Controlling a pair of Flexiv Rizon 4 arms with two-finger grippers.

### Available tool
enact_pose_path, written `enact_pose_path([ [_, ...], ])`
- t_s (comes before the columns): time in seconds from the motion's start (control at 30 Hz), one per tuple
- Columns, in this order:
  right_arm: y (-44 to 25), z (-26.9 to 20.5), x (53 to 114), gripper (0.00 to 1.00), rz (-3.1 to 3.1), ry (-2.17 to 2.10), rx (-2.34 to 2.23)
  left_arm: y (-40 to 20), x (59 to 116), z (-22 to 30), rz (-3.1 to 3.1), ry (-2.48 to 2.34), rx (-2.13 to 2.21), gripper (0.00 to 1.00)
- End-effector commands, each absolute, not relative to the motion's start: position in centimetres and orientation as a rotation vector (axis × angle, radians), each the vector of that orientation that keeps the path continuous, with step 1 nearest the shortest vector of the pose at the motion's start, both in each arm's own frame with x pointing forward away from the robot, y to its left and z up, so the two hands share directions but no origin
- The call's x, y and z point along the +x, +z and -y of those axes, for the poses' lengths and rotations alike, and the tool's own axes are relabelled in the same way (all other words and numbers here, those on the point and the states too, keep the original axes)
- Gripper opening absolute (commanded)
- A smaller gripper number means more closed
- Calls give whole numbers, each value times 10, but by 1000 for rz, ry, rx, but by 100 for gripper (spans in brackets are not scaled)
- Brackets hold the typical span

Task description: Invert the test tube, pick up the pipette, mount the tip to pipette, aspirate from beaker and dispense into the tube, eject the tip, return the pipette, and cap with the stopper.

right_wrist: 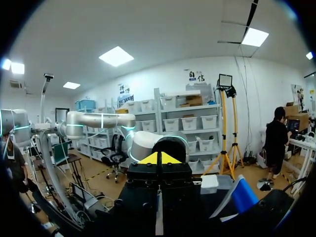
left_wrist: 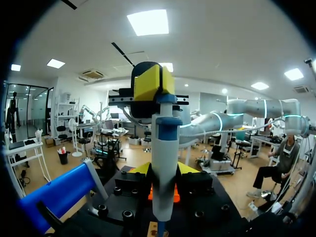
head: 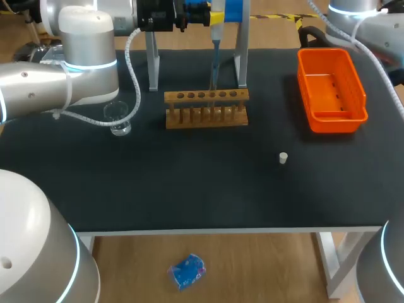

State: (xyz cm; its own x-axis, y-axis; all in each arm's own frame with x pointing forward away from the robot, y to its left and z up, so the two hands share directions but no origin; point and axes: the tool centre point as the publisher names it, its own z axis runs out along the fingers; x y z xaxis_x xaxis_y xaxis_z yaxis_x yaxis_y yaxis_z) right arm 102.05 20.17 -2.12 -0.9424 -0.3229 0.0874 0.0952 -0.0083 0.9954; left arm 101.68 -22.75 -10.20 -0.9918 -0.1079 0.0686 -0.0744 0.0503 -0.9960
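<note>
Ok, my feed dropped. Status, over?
Left gripper shut on pipette, above rack. Right gripper shut, empty. Stopper lying apart from rack; nothing blocking.

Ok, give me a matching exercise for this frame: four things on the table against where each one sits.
Things: 1 beaker; 2 stopper; 3 orange bin; 4 wooden rack.
Places: A far right of the table; B mid-table, below the pipette; C left of the rack; D alone, nearer than the bin.
Pairs: 1-C, 2-D, 3-A, 4-B.
</note>
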Motion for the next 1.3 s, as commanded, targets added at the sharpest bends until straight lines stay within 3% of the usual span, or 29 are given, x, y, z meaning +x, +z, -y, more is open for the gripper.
enact_pose_path([
  [0.03,-27,-202,1021,0,1975,-2019,241,-99,1017,228,-2255,-2140,-197,0],
  [1.3,-30,-203,1020,0,1978,-1986,238,-99,1017,228,-2255,-2140,-197,0],
])
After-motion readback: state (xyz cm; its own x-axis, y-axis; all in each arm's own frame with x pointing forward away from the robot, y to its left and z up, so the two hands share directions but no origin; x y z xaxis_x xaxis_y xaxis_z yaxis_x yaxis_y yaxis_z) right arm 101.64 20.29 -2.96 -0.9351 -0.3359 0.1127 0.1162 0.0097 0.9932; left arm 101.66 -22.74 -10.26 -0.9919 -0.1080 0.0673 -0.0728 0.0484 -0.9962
